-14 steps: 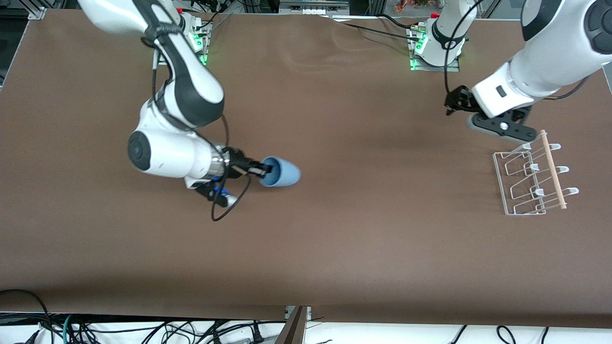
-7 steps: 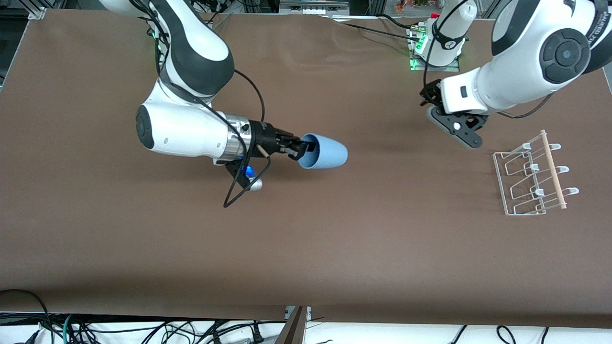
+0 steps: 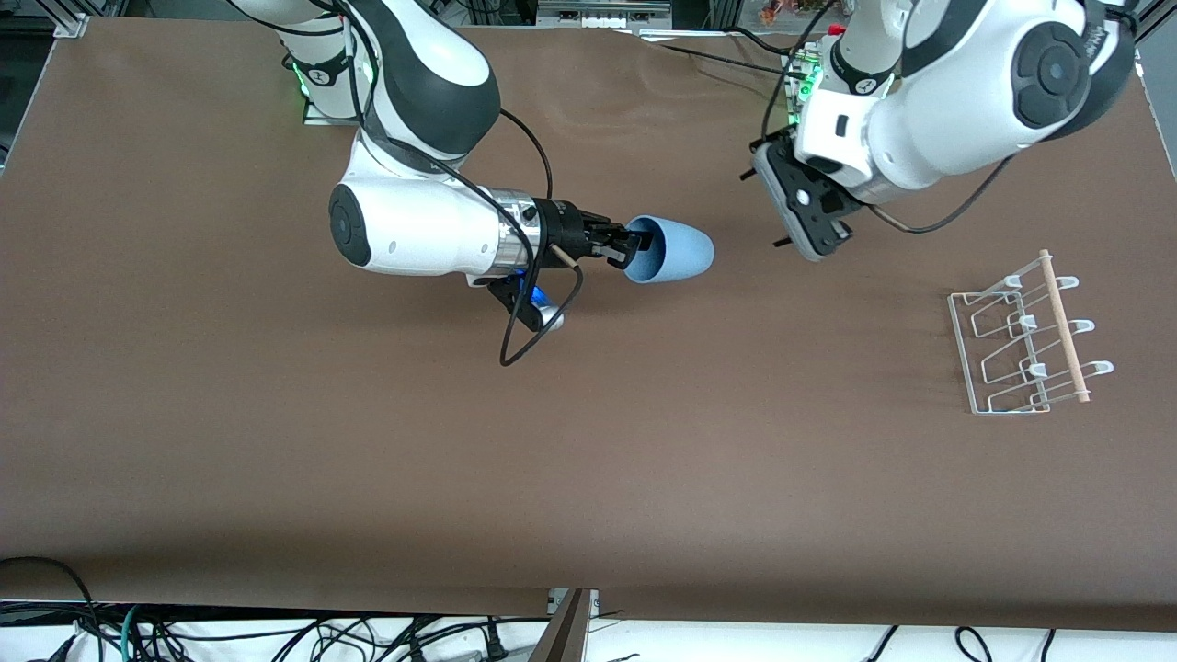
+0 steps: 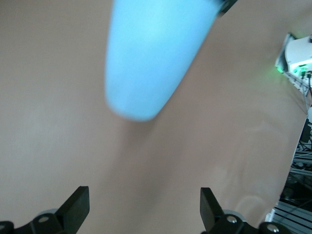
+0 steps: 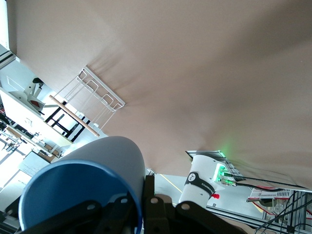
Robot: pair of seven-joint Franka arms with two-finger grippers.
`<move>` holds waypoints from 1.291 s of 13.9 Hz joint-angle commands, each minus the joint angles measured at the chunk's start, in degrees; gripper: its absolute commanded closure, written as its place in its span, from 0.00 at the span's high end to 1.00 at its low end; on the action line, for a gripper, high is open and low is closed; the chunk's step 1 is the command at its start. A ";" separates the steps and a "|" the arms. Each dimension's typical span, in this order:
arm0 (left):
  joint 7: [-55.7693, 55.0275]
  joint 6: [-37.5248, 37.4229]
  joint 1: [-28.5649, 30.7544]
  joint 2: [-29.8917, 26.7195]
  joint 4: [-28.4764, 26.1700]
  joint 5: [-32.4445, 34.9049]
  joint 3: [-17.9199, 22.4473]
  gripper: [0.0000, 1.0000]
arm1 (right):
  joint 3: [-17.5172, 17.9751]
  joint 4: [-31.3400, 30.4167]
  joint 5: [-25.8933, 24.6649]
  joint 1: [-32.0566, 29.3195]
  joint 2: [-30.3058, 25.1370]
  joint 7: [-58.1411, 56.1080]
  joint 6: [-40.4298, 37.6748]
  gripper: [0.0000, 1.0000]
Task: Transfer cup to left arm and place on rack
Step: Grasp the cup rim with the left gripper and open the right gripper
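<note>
Cup is lying sideways in the air over the middle of the table, light blue, its open mouth facing the right arm and its closed base pointing toward the left arm's end. Right tool is pinching the cup's rim, one finger inside the mouth and one outside against the wall; in the right wrist view the cup is filling the lower corner with a black finger pressing on its rim. A loose black cable is hanging in a loop under the right wrist.

Left tool is hovering over the table just beside the cup's base, not touching it, with bare table showing between them. Its fingers are standing wide apart: in the left wrist view the two black fingertips are sitting far from each other, and the blurred cup is hanging ahead of them, centred on the gap.

Rack, white wire with a thin wooden rod across it, is sitting on the table toward the left arm's end, nearer to the front camera than the cup and well apart from both tools. Bare table is lying between it and the cup.
</note>
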 commanded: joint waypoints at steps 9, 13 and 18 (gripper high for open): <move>19.78 15.80 -0.90 6.86 0.09 -7.58 -2.63 1.00 | 0.26 3.08 1.42 1.37 0.89 1.44 0.62 0.00; 21.90 16.17 -0.73 7.13 -0.26 -10.04 -2.63 0.17 | 0.26 3.26 1.42 1.29 0.80 1.36 0.62 0.00; 21.90 16.08 -0.64 7.13 -0.18 -10.04 -2.63 0.09 | 0.17 3.17 1.50 0.68 0.80 0.39 0.45 0.00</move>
